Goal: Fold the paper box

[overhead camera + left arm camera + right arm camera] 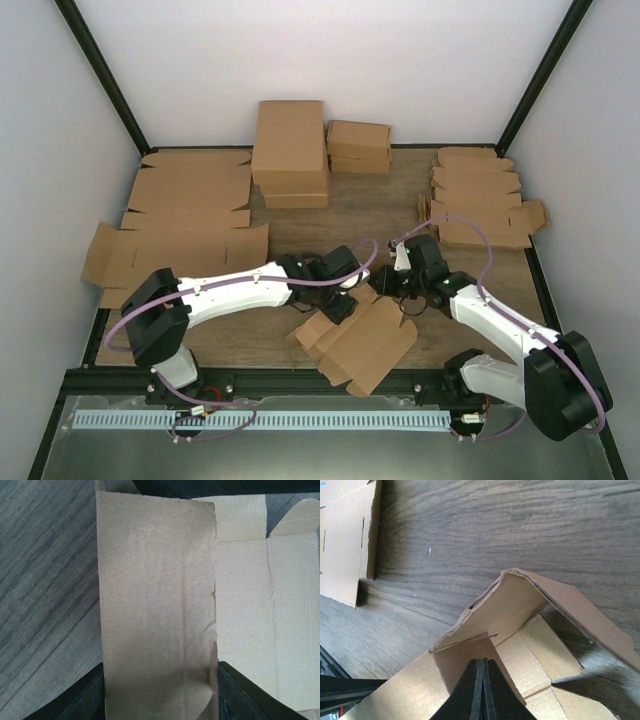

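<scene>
**Two end effectors on one light, flimsy box**

Paper box [355, 340] lies mid near edge of the worktop [400, 200]. Left end effector [160, 680] clasps a raised panel across its width. Right end effector [482, 666] is clenched, tip against an inner flap. Thin card probably buckles, so hold near the creases.

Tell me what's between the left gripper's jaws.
A folded panel of the paper box spans the left gripper, its edges meeting both jaws. The left wrist view shows it.

Bright, even, diffuse overhead light.
Soft dark shadow under the raised flap of the paper box [520, 600] on the worktop [520, 525]; wrist close-ups slightly grainy, dimmer toward lower edges.
</scene>
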You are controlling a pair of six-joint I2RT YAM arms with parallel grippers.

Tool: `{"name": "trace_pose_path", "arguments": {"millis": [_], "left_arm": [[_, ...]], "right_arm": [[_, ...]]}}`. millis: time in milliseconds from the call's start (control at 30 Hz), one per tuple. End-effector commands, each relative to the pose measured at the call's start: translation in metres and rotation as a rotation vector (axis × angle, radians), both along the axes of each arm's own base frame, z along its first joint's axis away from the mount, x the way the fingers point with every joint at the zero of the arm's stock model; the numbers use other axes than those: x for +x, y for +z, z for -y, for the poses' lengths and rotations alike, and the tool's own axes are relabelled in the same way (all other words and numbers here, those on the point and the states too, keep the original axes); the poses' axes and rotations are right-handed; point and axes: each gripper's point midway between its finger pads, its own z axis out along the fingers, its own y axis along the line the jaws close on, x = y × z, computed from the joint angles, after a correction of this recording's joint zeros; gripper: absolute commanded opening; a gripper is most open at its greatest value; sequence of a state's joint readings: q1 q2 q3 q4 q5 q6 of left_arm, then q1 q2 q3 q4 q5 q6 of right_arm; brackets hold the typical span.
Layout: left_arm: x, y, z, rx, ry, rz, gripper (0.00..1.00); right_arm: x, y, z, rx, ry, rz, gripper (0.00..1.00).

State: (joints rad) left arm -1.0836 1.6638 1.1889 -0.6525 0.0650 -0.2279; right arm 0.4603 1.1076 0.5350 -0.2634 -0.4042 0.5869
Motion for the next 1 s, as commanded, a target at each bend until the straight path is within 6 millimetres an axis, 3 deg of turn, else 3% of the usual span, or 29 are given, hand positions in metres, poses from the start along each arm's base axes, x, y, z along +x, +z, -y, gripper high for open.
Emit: {"name": "trace_pose_path", "arguments": {"millis": [0,200,467,733,800,867,967], "left_arm": [[-0.006,0.009,0.015,-0.028,-0.044,0.016,0.55],[-0.006,0.004,0.016,-0.019,-0.040,0.021,0.55],[-0.009,-0.004,0.017,0.011,-0.046,0.023,0.55],[-0.008,-0.002,0.016,0.023,-0.041,0.040,0.55],[-0.008,-0.003,0.015,0.028,-0.039,0.042,0.55],[-0.008,-0.004,0.015,0.032,-0.040,0.042,0.55],[-0.009,-0.005,0.016,0.034,-0.043,0.042,0.55]], "right_arm": [[-0.018,-0.009,-0.003,0.020,0.056,-0.059,0.01],[-0.017,-0.006,0.002,0.007,0.035,-0.035,0.01],[-0.011,-0.025,0.022,-0.119,-0.036,-0.038,0.05],[-0.006,-0.039,0.034,-0.184,-0.102,-0.063,0.16],[-0.001,-0.043,0.044,-0.227,-0.154,-0.056,0.12],[0.000,-0.049,0.050,-0.255,-0.174,-0.055,0.02],[0.000,-0.055,0.049,-0.258,-0.163,-0.058,0.01]]}}
